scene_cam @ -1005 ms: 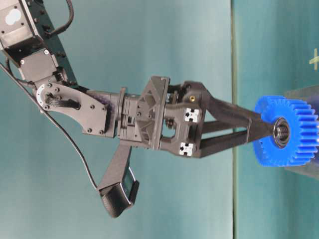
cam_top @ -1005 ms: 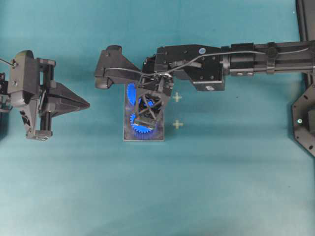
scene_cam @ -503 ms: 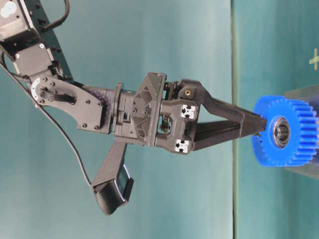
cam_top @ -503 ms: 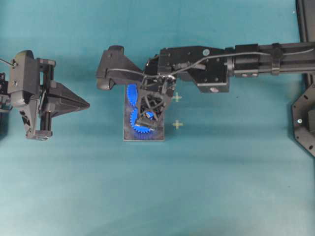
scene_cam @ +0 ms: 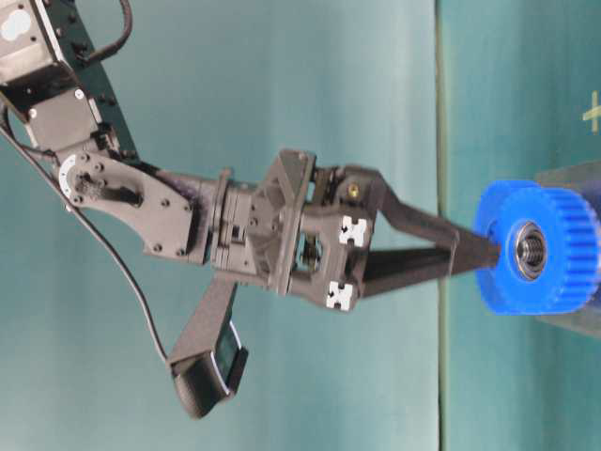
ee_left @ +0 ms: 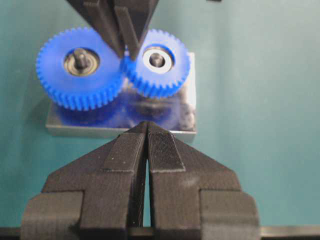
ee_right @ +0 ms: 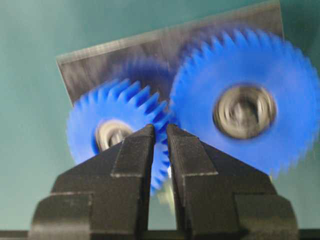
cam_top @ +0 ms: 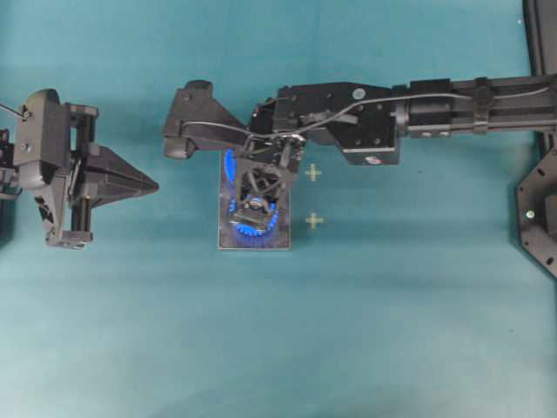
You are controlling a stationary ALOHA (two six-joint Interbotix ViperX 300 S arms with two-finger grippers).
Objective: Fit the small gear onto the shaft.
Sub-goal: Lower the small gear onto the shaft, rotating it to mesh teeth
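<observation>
Right wrist view: my right claw (ee_right: 160, 137) has fingers nearly together with a slim gap, at the small gear (ee_right: 120, 135) rim; grip unclear. Left claw (ee_left: 146, 131) is pressed together, empty. The small gear sits on the grey plate (ee_left: 187, 95), apparently over the shaft (ee_left: 157, 59), meshing the larger gear (ee_left: 80, 67). Seating looks done; what's left is backing off. Count: two gears, one plate.

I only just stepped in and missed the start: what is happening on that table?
The right gripper is at the small gear, its fingers nearly closed over the toothed rim. That gear sits on the grey plate, meshed beside the larger gear. The gears look blurred, as if turning. The left gripper waits shut, off to the side.
</observation>
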